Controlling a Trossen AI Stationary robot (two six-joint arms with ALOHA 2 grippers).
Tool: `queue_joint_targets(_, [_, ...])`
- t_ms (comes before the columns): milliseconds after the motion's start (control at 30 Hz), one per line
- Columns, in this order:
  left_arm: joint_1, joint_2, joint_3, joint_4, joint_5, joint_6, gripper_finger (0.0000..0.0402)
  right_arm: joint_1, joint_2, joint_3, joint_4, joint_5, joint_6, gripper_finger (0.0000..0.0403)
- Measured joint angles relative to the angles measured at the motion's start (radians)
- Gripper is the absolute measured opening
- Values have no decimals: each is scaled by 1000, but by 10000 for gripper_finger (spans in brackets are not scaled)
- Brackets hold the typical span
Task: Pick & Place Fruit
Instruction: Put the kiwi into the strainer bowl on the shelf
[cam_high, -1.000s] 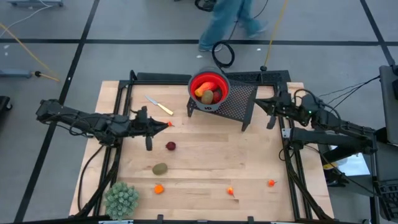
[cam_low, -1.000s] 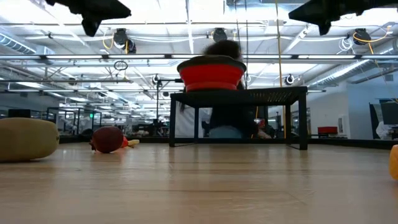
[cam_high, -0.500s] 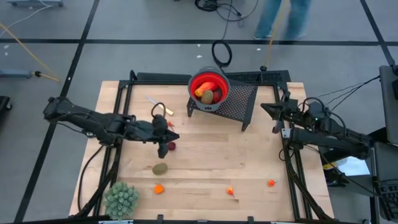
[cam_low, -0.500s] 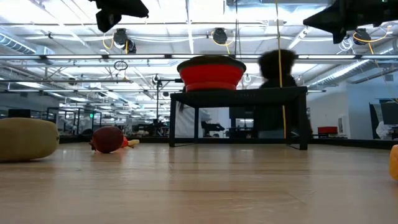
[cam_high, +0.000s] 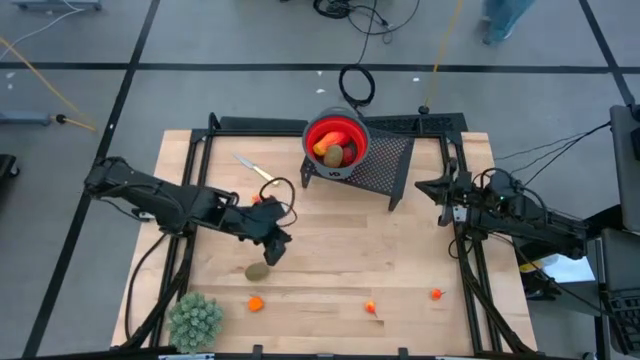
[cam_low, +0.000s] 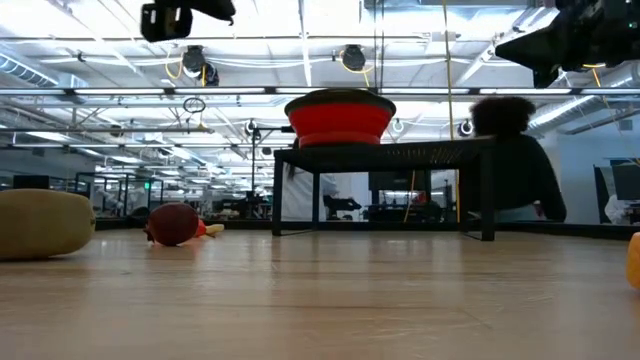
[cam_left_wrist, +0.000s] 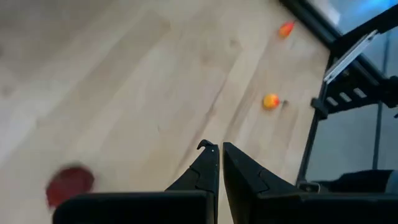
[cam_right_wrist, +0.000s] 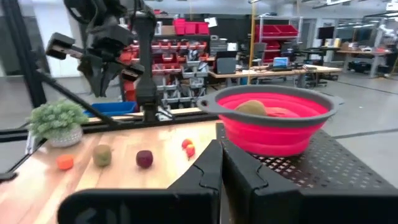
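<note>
I have the left gripper (cam_high: 276, 249) out over the middle of the table, its fingers (cam_left_wrist: 208, 167) pressed together with nothing between them, hanging well above the brown kiwi (cam_high: 257, 271). From the left wrist view I see a dark red round fruit (cam_left_wrist: 69, 184) on the wood below, blurred, and 2 tiny orange pieces (cam_left_wrist: 271, 101) farther off near the table frame. The right gripper (cam_high: 440, 189) waits at the right edge of the table beside the black mesh stand (cam_high: 385, 160), its fingers closed on nothing. The red bowl (cam_high: 335, 132) sits on that stand and holds a kiwi and a red-orange fruit (cam_high: 327, 149). Along the near side of the table I count 3 small orange pieces, one (cam_high: 255, 304) near the green spiky plant (cam_high: 195, 319), the others well apart to the right. The yellow-handled knife (cam_high: 255, 168) lies near the far left of the board. In the low view a person (cam_low: 512, 165) shows beyond the stand.
</note>
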Motion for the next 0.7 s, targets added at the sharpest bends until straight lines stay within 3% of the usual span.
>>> queue_joint_targets(367, [-82,120,50,-133,96,-220,19,0,-34,-39,-16,-78,-9,0])
queue_joint_targets(700, [-142,175,50,-246,99,-329,19,0,-39,-88,-16,-104,40,0])
